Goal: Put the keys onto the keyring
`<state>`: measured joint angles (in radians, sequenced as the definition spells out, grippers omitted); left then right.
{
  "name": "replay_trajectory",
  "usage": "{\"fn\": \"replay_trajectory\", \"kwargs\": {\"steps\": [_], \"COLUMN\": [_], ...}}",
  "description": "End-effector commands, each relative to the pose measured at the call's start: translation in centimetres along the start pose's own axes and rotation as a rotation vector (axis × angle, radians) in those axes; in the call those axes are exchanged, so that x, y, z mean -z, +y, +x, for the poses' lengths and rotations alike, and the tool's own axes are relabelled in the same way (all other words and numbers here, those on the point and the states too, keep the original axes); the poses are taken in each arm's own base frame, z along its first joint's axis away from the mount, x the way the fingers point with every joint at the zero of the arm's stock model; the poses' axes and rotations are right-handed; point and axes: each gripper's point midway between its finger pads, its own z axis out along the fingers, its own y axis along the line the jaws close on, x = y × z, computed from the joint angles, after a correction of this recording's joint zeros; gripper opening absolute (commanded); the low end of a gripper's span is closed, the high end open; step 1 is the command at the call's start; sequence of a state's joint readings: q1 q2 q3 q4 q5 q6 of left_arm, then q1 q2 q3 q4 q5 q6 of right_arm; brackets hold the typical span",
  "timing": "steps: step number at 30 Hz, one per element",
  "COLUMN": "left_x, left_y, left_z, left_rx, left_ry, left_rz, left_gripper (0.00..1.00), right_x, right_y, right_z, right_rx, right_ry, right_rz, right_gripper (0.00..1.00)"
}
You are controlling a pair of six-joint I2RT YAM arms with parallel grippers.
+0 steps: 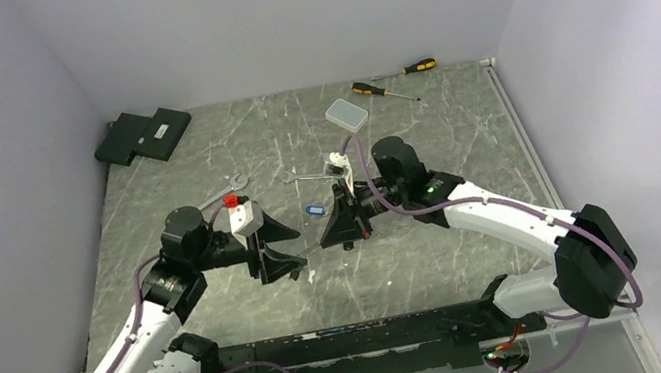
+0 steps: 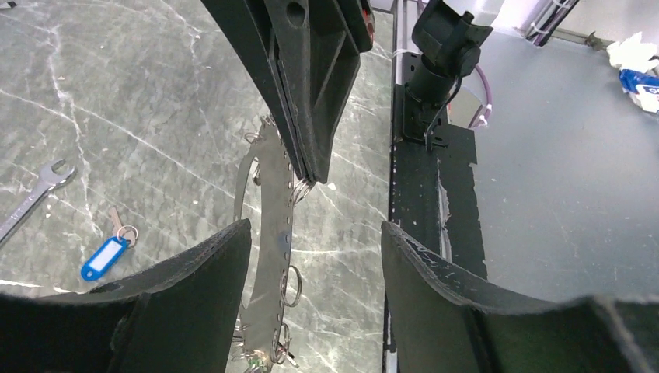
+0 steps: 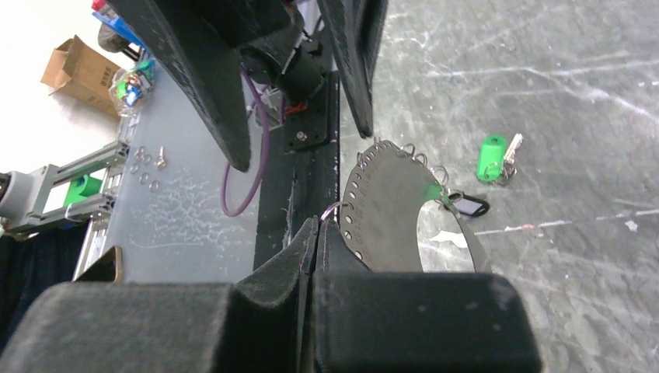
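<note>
- The right claw (image 3: 314, 233) is seen pressed fully shut, its two fingers meeting on a small wire loop at the keyring's edge; the keyring is held up off the table (image 1: 200, 158), standing out past the fingertips.
- The keyring is shown as a flat grey band pierced by a row of small holes, with small wire loops hung along its edge; a small dark tag (image 3: 468, 204) is seen at its far edge, and whether it is attached cannot be told.
- The left claw (image 2: 313, 233) is held wide, one finger (image 2: 198, 287) to each side of the keyring (image 2: 273, 225); the band is seen closer to that finger than to the other, and whether they touch cannot be told.
- In the left wrist view the right claw (image 2: 309, 167) is seen coming in from ahead of the left claw, clamped on a small wire loop at the band's edge.
- A key with a green tag (image 3: 492, 158) is found lying on the table beyond the right claw's tips, off to the keyring's far side and apart from it.
- A key with a blue tag (image 2: 104, 257) is found on the table outside the left claw; from above it (image 1: 314, 210) lies just beside the right claw (image 1: 350, 229).
- A spanner (image 2: 31, 196) lies farther out than the blue tag on that same side.
</note>
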<state>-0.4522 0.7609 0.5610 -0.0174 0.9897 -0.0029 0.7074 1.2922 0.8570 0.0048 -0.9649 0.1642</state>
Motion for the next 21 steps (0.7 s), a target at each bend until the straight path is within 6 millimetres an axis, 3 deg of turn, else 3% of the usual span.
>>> {"fn": "replay_trajectory", "kwargs": {"steps": [1, 10, 15, 21], "left_x": [-0.2, -0.3, -0.2, -0.5], "left_y": [0.2, 1.4, 3.2, 3.4], "left_z": [-0.9, -0.6, -0.3, 0.0], "left_rx": [-0.106, -0.126, -0.137, -0.141], "left_ry": [-0.018, 0.003, 0.026, 0.033], "left_rz": [-0.007, -0.064, -0.159, -0.156], "left_gripper": [0.67, 0.65, 0.53, 0.52], "right_x": [0.5, 0.7, 0.8, 0.8], "right_y": [2.6, 3.5, 3.8, 4.3], "right_z": [-4.3, -5.5, -6.1, -7.1], "right_rx": [0.140, 0.163, 0.168, 0.175], "right_ry": [-0.083, -0.096, -0.117, -0.161], "right_rz": [-0.101, -0.122, -0.118, -0.128], "right_gripper": [0.00, 0.00, 0.00, 0.00]}}
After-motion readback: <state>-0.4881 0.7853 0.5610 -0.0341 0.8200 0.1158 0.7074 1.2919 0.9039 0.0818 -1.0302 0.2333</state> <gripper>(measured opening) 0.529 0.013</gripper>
